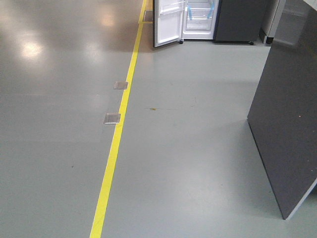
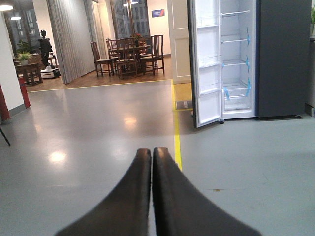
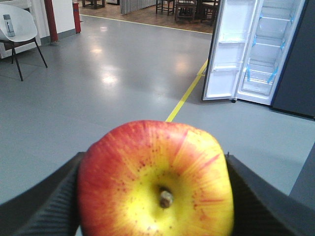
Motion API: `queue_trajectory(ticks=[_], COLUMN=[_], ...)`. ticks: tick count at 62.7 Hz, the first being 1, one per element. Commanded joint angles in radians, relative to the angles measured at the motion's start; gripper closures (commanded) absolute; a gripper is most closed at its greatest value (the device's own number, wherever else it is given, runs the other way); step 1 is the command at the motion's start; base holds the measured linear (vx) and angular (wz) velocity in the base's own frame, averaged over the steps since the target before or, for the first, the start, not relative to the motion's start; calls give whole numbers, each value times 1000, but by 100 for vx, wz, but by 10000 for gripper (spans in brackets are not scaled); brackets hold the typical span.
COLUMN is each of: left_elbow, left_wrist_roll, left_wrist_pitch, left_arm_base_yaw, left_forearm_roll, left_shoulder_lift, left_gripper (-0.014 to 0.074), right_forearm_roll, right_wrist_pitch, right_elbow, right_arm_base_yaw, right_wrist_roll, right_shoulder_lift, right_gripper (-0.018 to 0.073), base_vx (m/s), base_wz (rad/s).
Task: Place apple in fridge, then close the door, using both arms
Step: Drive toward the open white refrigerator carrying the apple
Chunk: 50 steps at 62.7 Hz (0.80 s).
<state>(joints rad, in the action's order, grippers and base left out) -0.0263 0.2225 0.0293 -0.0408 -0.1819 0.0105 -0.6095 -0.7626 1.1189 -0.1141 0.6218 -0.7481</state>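
My right gripper (image 3: 155,158) is shut on the apple (image 3: 155,182), red with a yellow patch round its stem, which faces the camera. My left gripper (image 2: 151,153) is shut and empty, held above the floor. The fridge (image 1: 199,20) stands far ahead across the floor, its white inside showing glass shelves and blue tape. It also shows in the left wrist view (image 2: 238,59) and the right wrist view (image 3: 270,49). The door (image 1: 168,25) stands open on its left, white lining towards me (image 2: 206,73) (image 3: 229,54). Neither gripper shows in the front view.
A yellow floor line (image 1: 119,129) runs towards the fridge, with two metal floor plates (image 1: 120,85) beside it. The counter's dark end panel (image 1: 287,124) stands close on the right. A white chair (image 3: 19,29) is far left; a dining table and chairs (image 2: 128,54) stand beyond.
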Motion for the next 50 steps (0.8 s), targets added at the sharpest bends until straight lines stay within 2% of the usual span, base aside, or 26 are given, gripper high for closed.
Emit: queue_trajectory(ticks=[1,50], left_elbow=[-21,-21], left_wrist_roll=[-2,-2], left_wrist_pitch=[-75,-75], left_arm_base_yaw=[2,2], left_forearm_roll=[-3,-3], left_shoulder_lift=[17,17], left_gripper=[603,603], right_forearm_roll=[-27,-27], right_wrist_pitch=[75,75], right_elbow=[24,24], right_arm_base_yaw=[-2,-2], right_wrist_roll=[8,8], right_shoulder_lift=[1,1], right_gripper=[566,566], base_vx=[16,18], base_wz=[-1,-3])
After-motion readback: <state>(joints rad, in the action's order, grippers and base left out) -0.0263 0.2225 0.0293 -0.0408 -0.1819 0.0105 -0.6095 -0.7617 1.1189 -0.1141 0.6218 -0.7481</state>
